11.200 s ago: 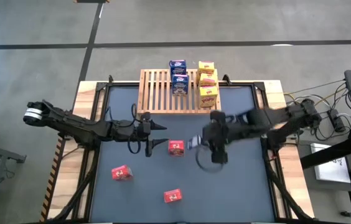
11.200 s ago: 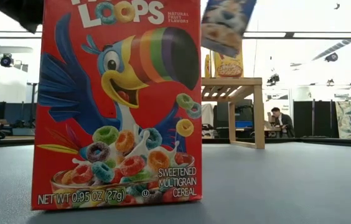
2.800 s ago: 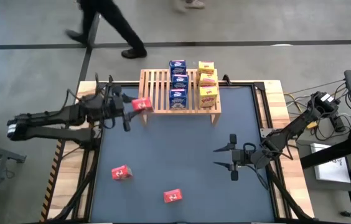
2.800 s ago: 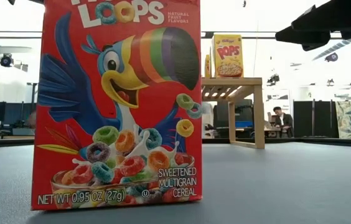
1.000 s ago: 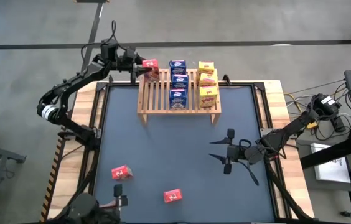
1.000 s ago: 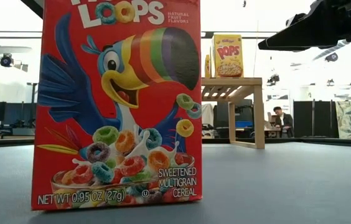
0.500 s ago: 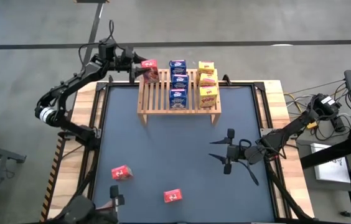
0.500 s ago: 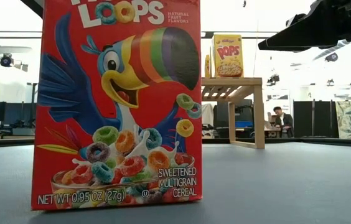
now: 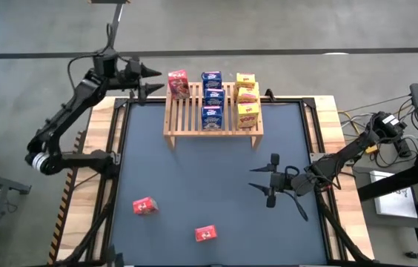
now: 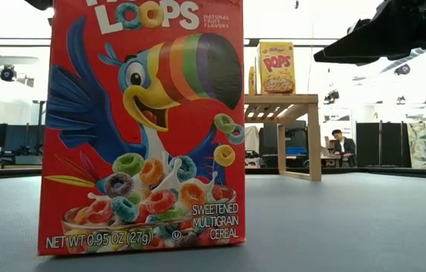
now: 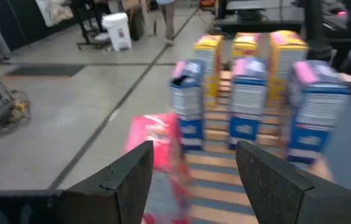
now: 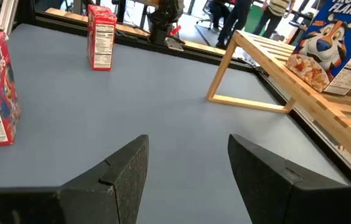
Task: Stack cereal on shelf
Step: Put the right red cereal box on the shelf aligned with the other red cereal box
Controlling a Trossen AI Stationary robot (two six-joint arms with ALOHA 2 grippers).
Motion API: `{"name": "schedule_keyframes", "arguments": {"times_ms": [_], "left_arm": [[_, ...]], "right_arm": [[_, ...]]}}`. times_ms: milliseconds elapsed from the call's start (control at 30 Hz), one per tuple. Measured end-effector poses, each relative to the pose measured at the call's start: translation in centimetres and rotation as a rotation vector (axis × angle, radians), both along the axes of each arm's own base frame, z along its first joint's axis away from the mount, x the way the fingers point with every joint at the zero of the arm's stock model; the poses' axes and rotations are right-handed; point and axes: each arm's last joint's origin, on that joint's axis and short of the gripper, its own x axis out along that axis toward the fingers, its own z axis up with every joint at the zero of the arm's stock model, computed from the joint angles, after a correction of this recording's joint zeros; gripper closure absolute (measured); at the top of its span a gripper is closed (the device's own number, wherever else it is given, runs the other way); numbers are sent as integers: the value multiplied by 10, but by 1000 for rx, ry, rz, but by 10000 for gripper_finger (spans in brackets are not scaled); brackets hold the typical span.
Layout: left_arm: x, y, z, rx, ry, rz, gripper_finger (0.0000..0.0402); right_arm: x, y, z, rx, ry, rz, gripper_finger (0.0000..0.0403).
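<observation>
**First red box on the rack, two to go**

The left gripper point(image 9: 152, 80) hangs just beside the shelf point(image 9: 194, 111), fingers spread and empty; a red cereal box point(image 9: 178, 84) stands on the shelf's far left corner (beside the blue row point(image 9: 211, 96) and yellow row point(image 9: 247, 99)). The placing step looks complete. Two red boxes point(image 9: 144, 206) point(image 9: 205, 234) wait on the mat's near side, so next comes a reach there. The right gripper point(image 9: 268, 186) hovers mid-mat, open, holding nothing.
</observation>
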Motion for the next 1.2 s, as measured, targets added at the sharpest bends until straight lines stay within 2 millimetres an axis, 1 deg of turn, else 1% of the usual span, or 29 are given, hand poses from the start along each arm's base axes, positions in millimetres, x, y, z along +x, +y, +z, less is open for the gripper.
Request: {"name": "schedule_keyframes", "arguments": {"times_ms": [67, 133, 300, 400, 467, 533, 633, 700, 800, 867, 1000, 1200], "left_arm": [[-3, -15, 3, -20, 13, -17, 189], [-5, -31, 2, -46, 29, -48, 189], [-7, -78, -5, -65, 22, -156, 196], [-8, -106, -13, -66, -8, -194, 203], [-9, -123, -23, -90, -64, -208, 208], [-9, -139, -35, -165, -160, -236, 209], [-7, -162, -56, -215, -301, -337, 210], [-9, -177, -66, -175, -405, -387, 210], [-13, -195, -80, -113, -519, -391, 210], [-14, -206, -91, -100, -548, -397, 210], [-15, -224, -111, -99, -535, -381, 210], [-16, -246, -122, -81, -469, -306, 210]], "right_arm": [[0, 0, 0, 24, -2, 10, 193], [1, 2, 1, 49, -5, 59, 193], [4, 7, 6, 110, -63, 163, 193], [8, 12, 6, 142, -87, 230, 193], [14, 16, 3, 156, -96, 266, 193], [22, 22, -1, 166, -95, 291, 193], [39, 33, -11, 188, -59, 309, 193], [51, 42, -17, 202, -26, 329, 193], [72, 56, -22, 229, 6, 374, 189], [84, 66, -22, 239, 7, 409, 178], [103, 80, -18, 237, 5, 409, 139], [122, 91, -19, 261, 19, 394, 76]]}}
